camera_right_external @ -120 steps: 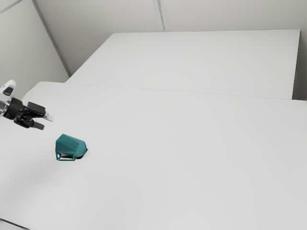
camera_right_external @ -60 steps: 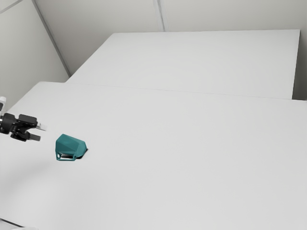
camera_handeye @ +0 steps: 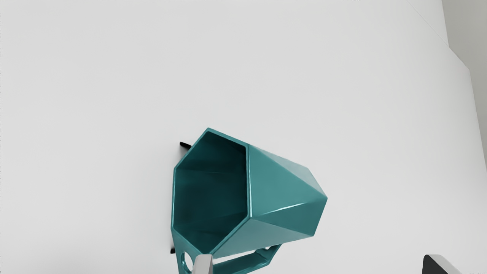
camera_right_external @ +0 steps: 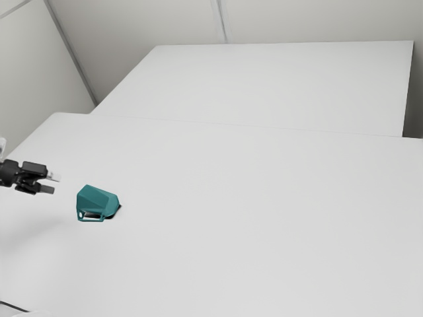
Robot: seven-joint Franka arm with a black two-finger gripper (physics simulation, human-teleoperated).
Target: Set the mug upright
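Observation:
The black gripper [camera_right_external: 53, 183] hovers at the exterior view's far left, beside the mug and apart from it, with its fingers spread. A teal faceted mug [camera_right_external: 98, 202] lies on its side on the white table, its handle toward the exterior view's bottom. In the wrist view the mug [camera_handeye: 281, 194] shows its dark open mouth and its tapering body. The tips of the open gripper [camera_handeye: 317, 264] stand wide apart with nothing held, one of them overlapping the mug's handle in the picture.
The white table [camera_right_external: 251, 218] extends across the exterior view, with another white surface [camera_right_external: 264, 86] behind it. Pale walls [camera_right_external: 145, 20] stand beyond. A dark thin line [camera_right_external: 13, 306] runs at the exterior view's bottom left.
Over the last second the gripper has moved down and toward the exterior view's left, with only a slight shift in the latter half. The mug has not moved.

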